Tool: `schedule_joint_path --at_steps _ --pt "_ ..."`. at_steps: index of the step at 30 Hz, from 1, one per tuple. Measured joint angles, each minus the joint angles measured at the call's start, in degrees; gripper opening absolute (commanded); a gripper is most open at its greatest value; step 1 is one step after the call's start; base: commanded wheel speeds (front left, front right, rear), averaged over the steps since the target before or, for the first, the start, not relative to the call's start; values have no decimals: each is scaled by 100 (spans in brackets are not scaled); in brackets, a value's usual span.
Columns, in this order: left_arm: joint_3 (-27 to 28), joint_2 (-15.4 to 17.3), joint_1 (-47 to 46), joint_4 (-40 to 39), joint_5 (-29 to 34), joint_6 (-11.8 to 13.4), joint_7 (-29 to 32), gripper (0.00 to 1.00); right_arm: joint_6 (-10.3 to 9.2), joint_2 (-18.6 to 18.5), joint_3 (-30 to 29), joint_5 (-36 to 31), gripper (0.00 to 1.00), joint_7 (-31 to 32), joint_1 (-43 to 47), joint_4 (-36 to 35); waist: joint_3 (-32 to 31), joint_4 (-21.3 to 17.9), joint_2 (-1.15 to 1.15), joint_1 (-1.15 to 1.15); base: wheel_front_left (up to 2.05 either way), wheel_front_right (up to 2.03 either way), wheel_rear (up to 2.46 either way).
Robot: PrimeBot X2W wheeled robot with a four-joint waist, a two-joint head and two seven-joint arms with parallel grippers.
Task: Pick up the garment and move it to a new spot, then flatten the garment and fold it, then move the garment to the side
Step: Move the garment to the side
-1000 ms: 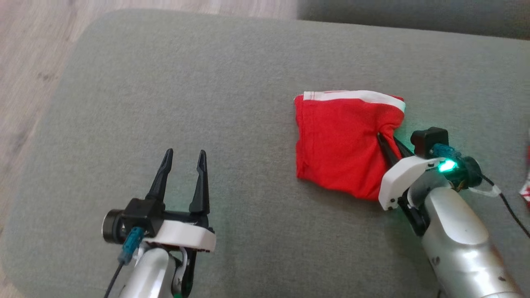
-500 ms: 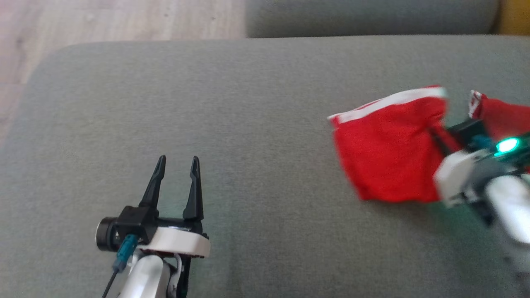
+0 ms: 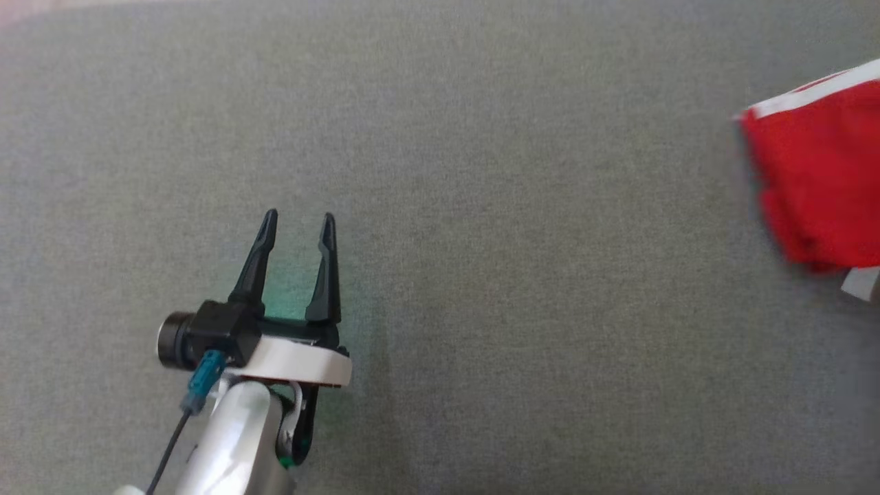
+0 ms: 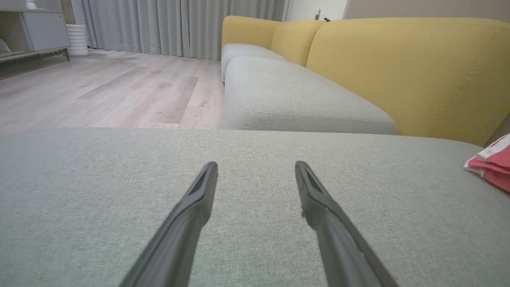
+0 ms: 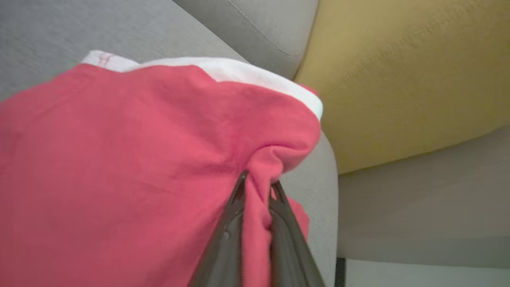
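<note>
The right claw (image 5: 257, 179) is pinched nearly closed on a bunched fold at the edge of the red garment (image 5: 119, 159), and cloth is squeezed up between its two dark fingers. The garment spreads out from that pinch as a compact, layered rectangle with a white band along its far edge. In the head view it sits at the far right of the grey seat cushion (image 3: 440, 137), close to that cushion's right end. Whether it rests on the cushion or hangs just clear of it, I cannot tell.

The left claw (image 3: 298, 218) stands wide and empty over the near left of the cushion, well apart from the garment.

The flattening and folding look done, judging by the tidy doubled shape. The step in hand seems to be the last one, moving the garment to the side. What remains is to set it down and release it.

Count: two claws and one garment in the grip. A red-and-white fold (image 4: 492, 165) at the right edge of the left wrist view may be that same garment. There are two grey seat cushions, with yellow back cushions (image 4: 398, 71) behind them.
</note>
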Motion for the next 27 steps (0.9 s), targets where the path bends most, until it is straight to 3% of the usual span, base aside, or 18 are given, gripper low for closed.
schedule_joint_path --at_steps 7,18,19,20,21,27 --pt "-1 -1 -141 -3 2 -71 0 100 0 -346 -339 -140 0 104 229 126 357 46 0 0 0 0 0" --pt "15 -2 -300 -7 53 -124 0 100 0 -209 -1054 -739 0 355 382 258 644 130 0 -1 0 0 0" --pt "21 -2 -309 -5 53 -125 0 100 0 -143 -1112 -773 5 357 399 248 643 129 0 0 0 0 0" --pt "24 -2 -314 -3 53 -125 0 100 0 -63 -1207 -809 72 401 427 235 637 126 0 0 0 0 0" --pt "26 -3 -314 4 53 -125 0 100 0 4 -1288 -842 100 433 455 220 620 122 0 0 0 0 0" --pt "55 -3 -313 43 94 -124 0 100 0 393 -1680 -982 100 503 503 -62 399 87 0 -1 0 0 0"
